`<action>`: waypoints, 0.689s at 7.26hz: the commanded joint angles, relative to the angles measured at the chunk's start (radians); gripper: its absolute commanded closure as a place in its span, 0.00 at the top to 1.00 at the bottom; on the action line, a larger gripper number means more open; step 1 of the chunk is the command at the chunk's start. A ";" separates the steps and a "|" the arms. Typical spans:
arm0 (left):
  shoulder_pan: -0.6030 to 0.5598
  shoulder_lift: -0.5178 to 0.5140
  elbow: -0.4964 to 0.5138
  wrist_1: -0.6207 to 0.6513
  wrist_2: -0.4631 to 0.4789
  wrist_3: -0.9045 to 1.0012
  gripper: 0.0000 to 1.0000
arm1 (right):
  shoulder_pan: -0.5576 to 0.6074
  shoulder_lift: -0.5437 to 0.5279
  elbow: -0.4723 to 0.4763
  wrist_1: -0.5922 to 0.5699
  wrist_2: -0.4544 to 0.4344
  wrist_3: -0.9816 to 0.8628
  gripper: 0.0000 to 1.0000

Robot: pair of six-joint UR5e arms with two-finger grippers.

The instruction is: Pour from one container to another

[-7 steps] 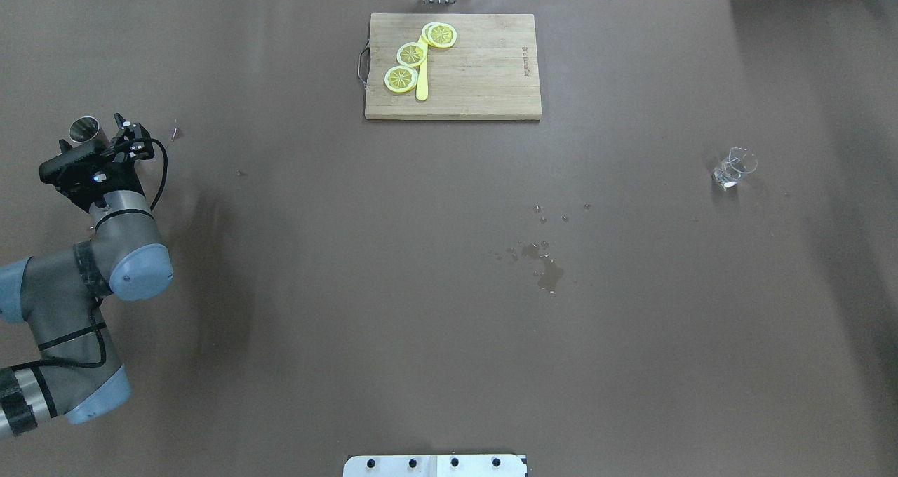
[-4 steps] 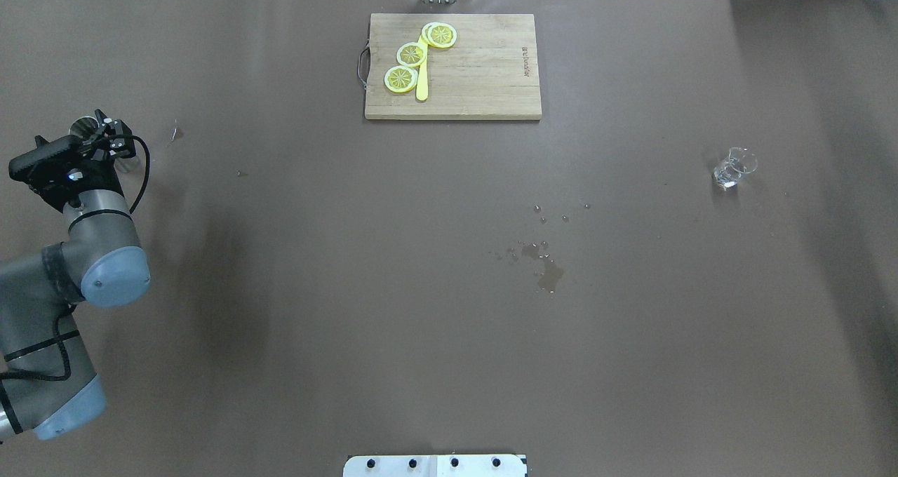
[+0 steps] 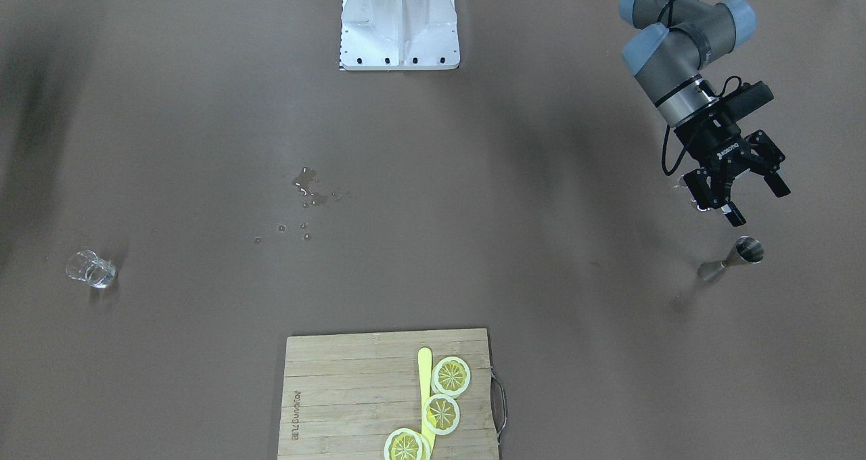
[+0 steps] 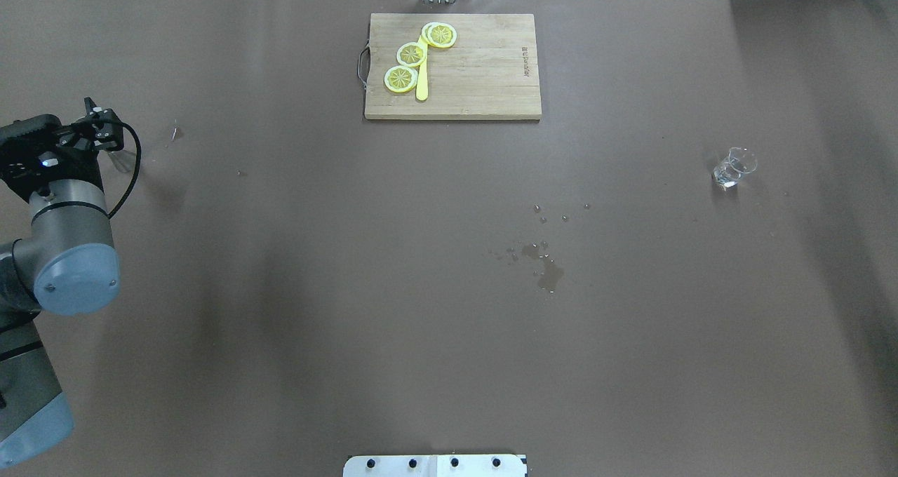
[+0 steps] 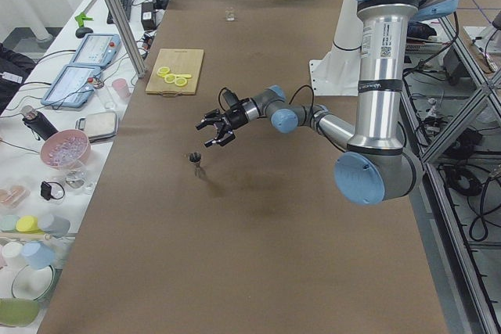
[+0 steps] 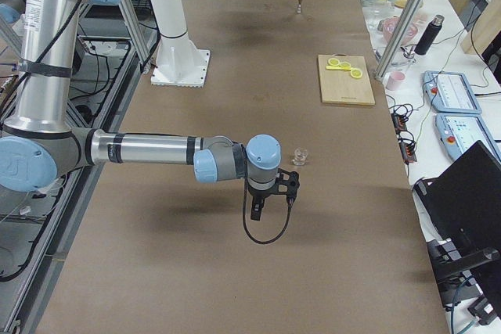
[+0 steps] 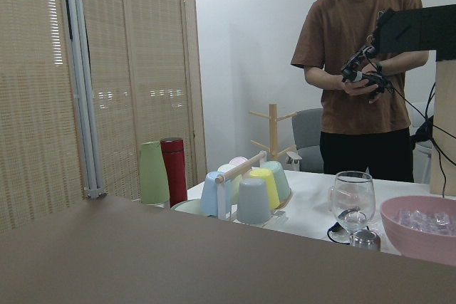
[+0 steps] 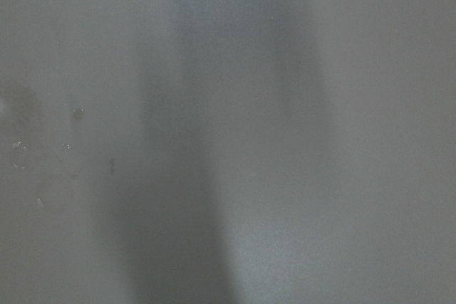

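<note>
**Two containers sitting at opposite ends of the table, neither one held**

Front-facing view first: we see the left gripper hanging in the air a bit robot-side of the steel jigger, jaws spread wide with nothing in them. The jigger stands upright on the brown table by itself. Way over at the other end sits the small glass, also upright. Between them there's a little spill, and a cutting board with lemon slices at the operators' edge.

Overhead view: the left arm's wrist covers the jigger, so it's no help there. The glass is alone, well apart from everything.

Right side view: the right gripper hangs near the glass, pointing down, not touching it. Only a side view shows it, but its jaws are parted wide.

Our guess is that each container is parked on its own arm's side.
</note>
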 commanded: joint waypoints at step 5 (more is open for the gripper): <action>0.009 -0.034 -0.251 0.023 -0.272 0.404 0.97 | 0.009 -0.018 0.003 0.082 0.011 0.000 1.00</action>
